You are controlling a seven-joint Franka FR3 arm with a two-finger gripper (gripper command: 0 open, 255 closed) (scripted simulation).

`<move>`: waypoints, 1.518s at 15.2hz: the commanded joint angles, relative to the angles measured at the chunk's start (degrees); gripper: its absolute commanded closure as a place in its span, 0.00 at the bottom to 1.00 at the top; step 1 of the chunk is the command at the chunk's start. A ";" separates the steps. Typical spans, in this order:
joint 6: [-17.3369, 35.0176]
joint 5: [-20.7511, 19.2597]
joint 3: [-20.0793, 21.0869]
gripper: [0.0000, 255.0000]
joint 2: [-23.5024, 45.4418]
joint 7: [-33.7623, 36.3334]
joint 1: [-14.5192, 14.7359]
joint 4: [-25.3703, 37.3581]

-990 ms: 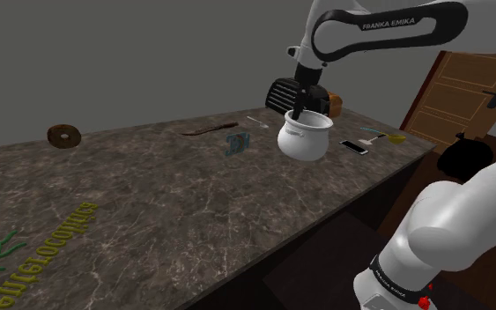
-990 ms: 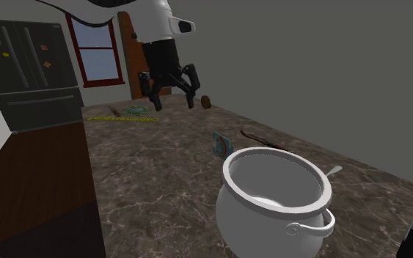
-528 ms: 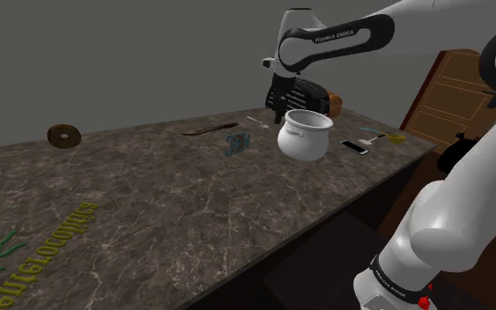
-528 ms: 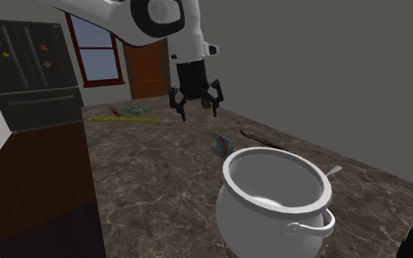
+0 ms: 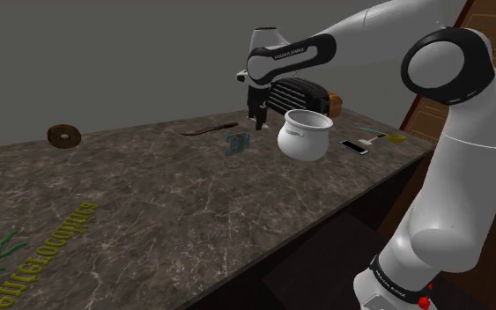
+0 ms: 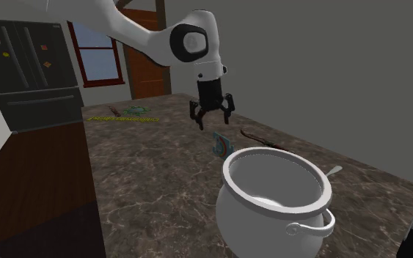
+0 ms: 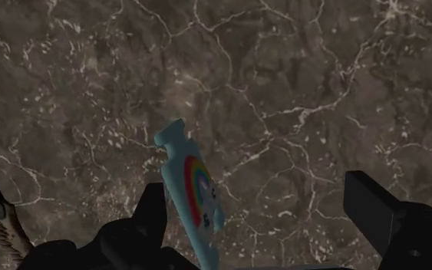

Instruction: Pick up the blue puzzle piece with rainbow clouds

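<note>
1. Presently, the gripper [image 5: 256, 121] hangs over the counter [image 5: 149, 211], fingers pointing down, above the piece [image 5: 235, 143] and clear of it.
2. The fingers [image 7: 375, 207] stand well apart and clasp nothing. The second exterior view also shows the gripper [image 6: 213, 117] spread wide.
3. The piece [image 7: 191, 188] is blue, with a rainbow and cloud on its face. It stands on edge on the dark veined counter [image 7: 321, 92].
4. In the wrist view the piece sits within the gap, close by one finger and well apart from the other. Whether it touches the near finger cannot be told.
5. In the second exterior view the piece [image 6: 220, 144] stands just beyond the pot [image 6: 274, 194], below the gripper.
6. The pot [image 5: 304, 135] is white and upright. It stands near the piece, to the shoulder view's right of it.
7. Other items on the counter:
   - A brown donut [image 5: 62, 135] lies near the far edge, well to the left.
   - A brown stick [image 5: 206, 130] lies beyond the piece.
   - A phone [image 5: 354, 147] lies just right of the pot.
8. Background, second exterior view: a dark fridge [image 6: 28, 73], a red-framed window [image 6: 94, 51] and a brown door [image 6: 150, 69].
</note>
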 commanded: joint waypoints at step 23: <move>3.97 -0.44 3.41 1.00 18.97 -11.84 0.54 12.84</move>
